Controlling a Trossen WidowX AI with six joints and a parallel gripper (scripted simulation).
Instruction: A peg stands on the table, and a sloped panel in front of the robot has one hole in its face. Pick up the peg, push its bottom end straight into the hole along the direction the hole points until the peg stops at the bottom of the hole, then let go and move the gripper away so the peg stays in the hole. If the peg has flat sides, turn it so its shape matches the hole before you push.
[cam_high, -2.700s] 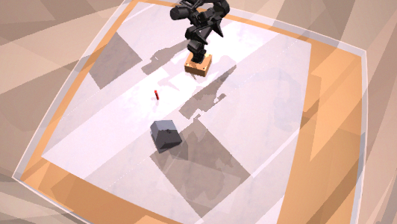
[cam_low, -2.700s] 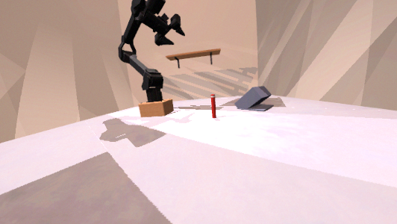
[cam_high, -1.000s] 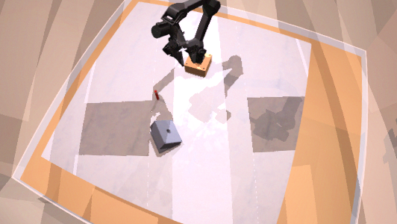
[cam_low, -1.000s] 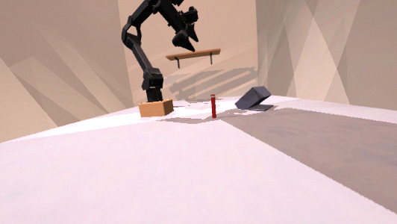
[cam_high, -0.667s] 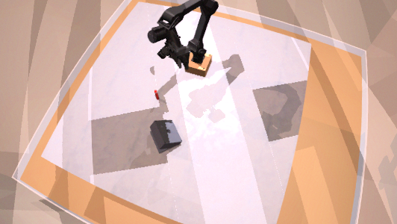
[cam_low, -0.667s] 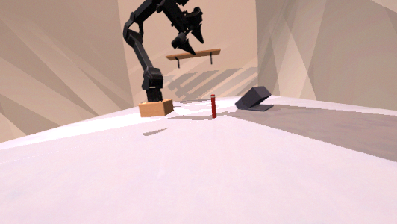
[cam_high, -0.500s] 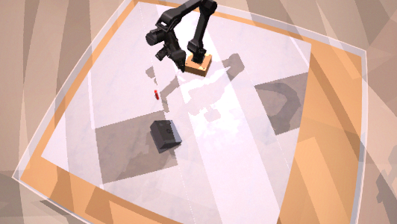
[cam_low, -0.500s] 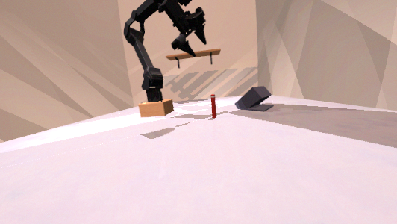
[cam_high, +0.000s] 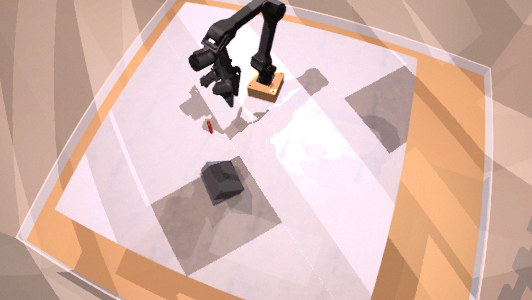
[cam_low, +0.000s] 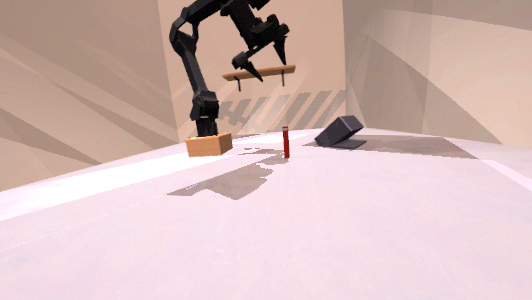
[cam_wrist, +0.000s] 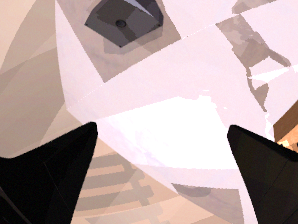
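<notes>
Beige walls with slanting shadow bands ring a pale table (cam_high: 350, 210) patched with grey squares and edged in orange. My claw (cam_low: 264, 59) hangs high above it with its fingers spread wide and nothing between them.

From the claw, the peg (cam_low: 286, 142) is below and well apart, a little further out from the arm's wooden base block (cam_low: 209, 144); on the wrist view it is not in sight. I see it as a slim red rod standing upright on the table, long axis vertical, a paler tip at the top and its bottom end down on the surface. I cannot tell from here whether it is round or has flat sides.

I judge it rigid and light, thin enough to tip over if a finger nudges it before both close. I would take it on the upper half, fingers square across the shaft, leaving the lower part free for insertion.

Beyond the peg from the claw lies the sloped panel (cam_high: 222, 181), dark grey, with the hole (cam_wrist: 121, 24) in its tilted face.
</notes>
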